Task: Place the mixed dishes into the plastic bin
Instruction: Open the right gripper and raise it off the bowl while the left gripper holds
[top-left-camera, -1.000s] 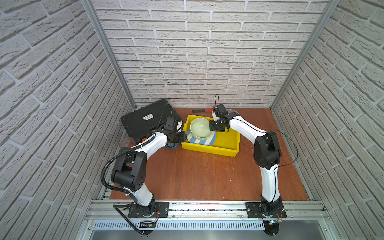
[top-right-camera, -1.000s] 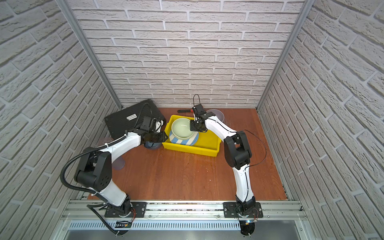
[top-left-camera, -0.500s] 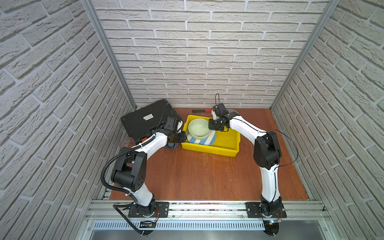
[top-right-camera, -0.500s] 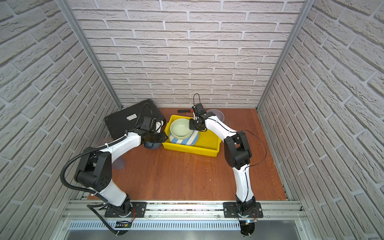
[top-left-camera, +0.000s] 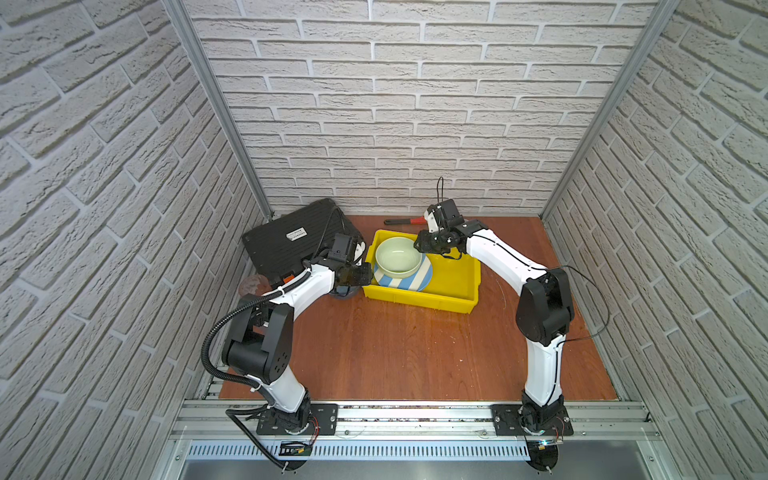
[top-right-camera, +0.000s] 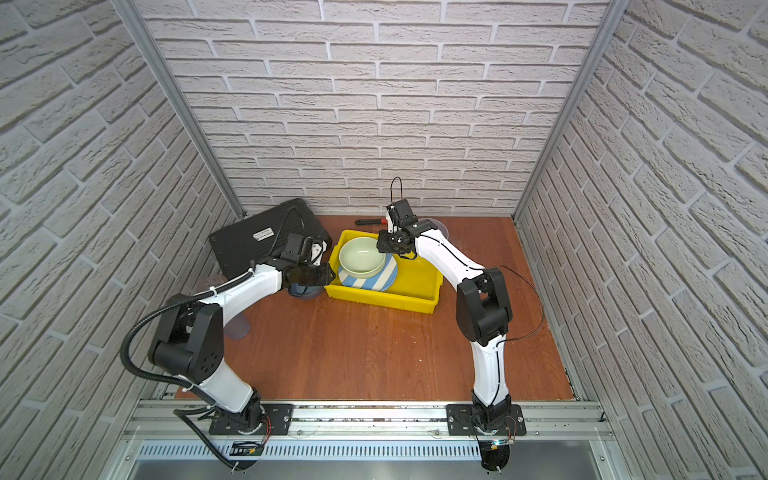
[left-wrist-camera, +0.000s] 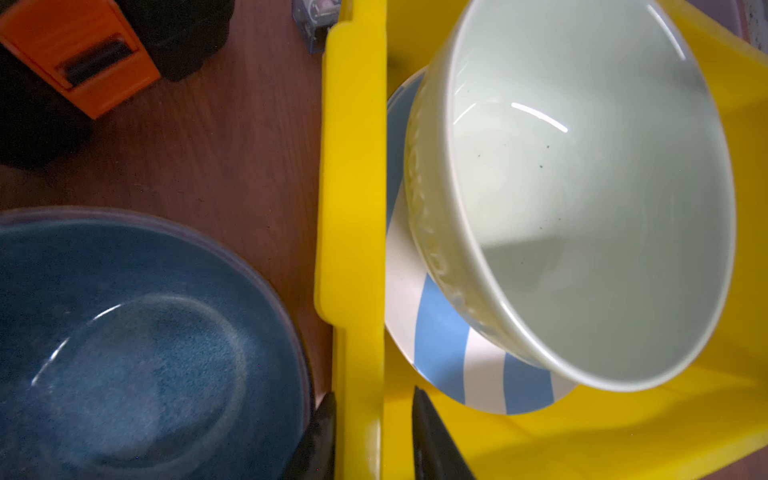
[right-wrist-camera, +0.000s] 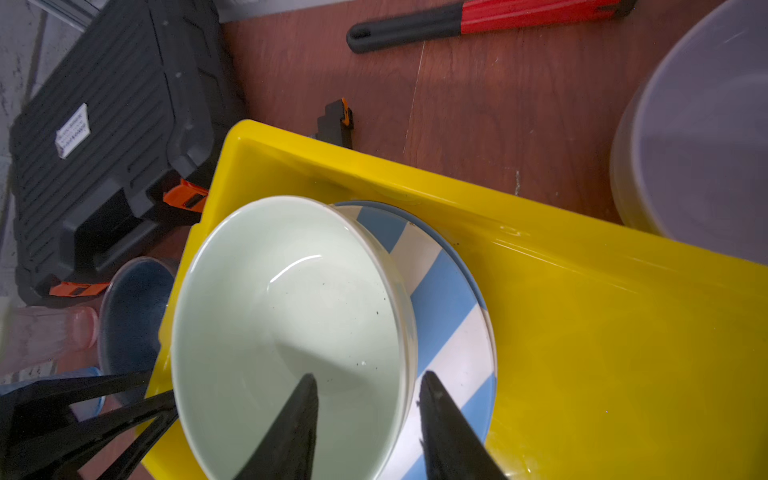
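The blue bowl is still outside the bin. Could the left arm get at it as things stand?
Likely yes, once freed. The blue bowl sits uncovered on the table right beside the left gripper, but that gripper appears clamped on the yellow bin's wall and must let go first.

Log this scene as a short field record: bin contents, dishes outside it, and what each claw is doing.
bin: bright yellow rectangular plastic bin, open-topped
inside: pale green ceramic bowl resting on blue-white striped round plate
outside: dark blue bowl beside bin's end wall; lavender bowl beyond its far side
left claw: astride bin's end wall, apparently clamped on it
right claw: open, lifted clear above green bowl's rim
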